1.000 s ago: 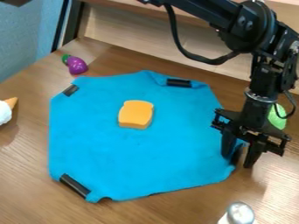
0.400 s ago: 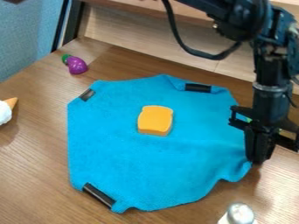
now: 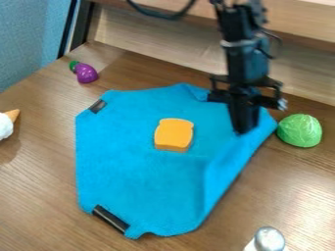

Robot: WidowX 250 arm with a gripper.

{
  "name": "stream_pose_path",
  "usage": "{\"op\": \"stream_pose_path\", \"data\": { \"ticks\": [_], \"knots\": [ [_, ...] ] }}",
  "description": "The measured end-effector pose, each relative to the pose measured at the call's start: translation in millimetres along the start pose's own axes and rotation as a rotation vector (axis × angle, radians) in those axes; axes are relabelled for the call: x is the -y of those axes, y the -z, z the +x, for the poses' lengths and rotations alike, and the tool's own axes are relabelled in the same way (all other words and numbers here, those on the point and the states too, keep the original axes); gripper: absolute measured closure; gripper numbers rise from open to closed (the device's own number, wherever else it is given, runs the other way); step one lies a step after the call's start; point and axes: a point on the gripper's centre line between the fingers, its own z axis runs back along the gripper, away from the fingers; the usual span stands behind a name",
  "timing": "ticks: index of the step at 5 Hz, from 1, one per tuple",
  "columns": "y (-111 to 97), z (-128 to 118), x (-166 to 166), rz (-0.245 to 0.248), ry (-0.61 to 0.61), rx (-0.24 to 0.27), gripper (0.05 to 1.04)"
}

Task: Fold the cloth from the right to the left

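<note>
Blue cloth (image 3: 140,162) lies spread over the middle of the table (image 3: 39,196), its right part drawn up into a slanting crease that runs from the lower edge to the gripper (image 3: 244,130). The jaws are narrow, pressed together, and appear to have a pinch of the cloth's right side between them. I judge the fold to be in its early part: the edge is caught and partly gathered, but the flap isn't laid over. The next move calls for carrying that edge left, fairly high, over the orange bread-shaped toy (image 3: 173,134) sitting on the cloth, then lowering it near the left side and letting go. The toy could be nudged, or end up as a lump under the fold, and a low pull might drag the whole cloth along. The table is brown, grained wood with a sheen at the lower right. A green toy cabbage (image 3: 299,130) sits just beside the cloth's right corner, a purple toy eggplant (image 3: 85,73) beyond its upper left, a toy cone (image 3: 6,123) at the left edge, and a silver-topped item (image 3: 270,239) at the bottom. Behind stand a pale wooden panel (image 3: 154,44) and a blue wall (image 3: 29,39).
</note>
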Motion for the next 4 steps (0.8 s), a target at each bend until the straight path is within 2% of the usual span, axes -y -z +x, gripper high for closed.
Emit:
{"op": "stream_pose_path", "data": {
  "ticks": [1, 2, 4],
  "knots": [
    [-24, -15, -35, -0.011, -0.067, 0.037, 1.025],
    [-36, -31, -72, -0.017, -0.146, 0.033, 1.025],
    [-53, -56, -122, -0.023, -0.231, 0.035, 1.025]
  ]
}}
